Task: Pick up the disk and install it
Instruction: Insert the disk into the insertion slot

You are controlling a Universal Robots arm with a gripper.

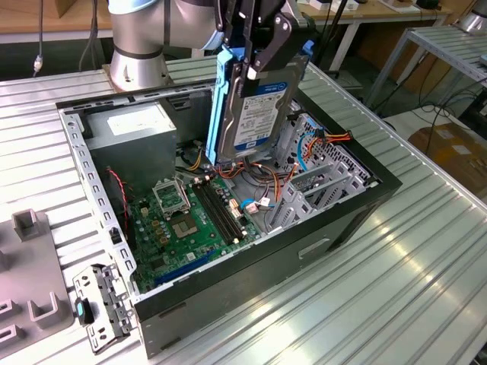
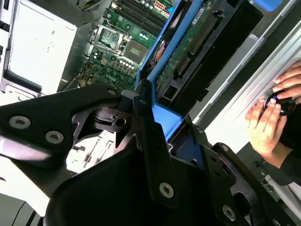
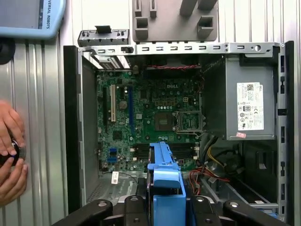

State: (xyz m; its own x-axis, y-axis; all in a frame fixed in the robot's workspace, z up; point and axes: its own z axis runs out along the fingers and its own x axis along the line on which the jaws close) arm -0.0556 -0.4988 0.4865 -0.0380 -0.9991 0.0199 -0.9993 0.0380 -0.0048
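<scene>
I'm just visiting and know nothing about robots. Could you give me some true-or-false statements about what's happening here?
1. The gripper holds the disk above the open computer case. True.
2. The disk lies flat inside the case. False: it is held on edge, above the case.
3. A grey power supply sits inside the case. True.
4. Nobody is nearby. False: a person's hands are beside the case.

The blue-railed disk (image 3: 165, 188) hangs over the motherboard (image 3: 141, 117) in the open case (image 3: 73, 127).
</scene>
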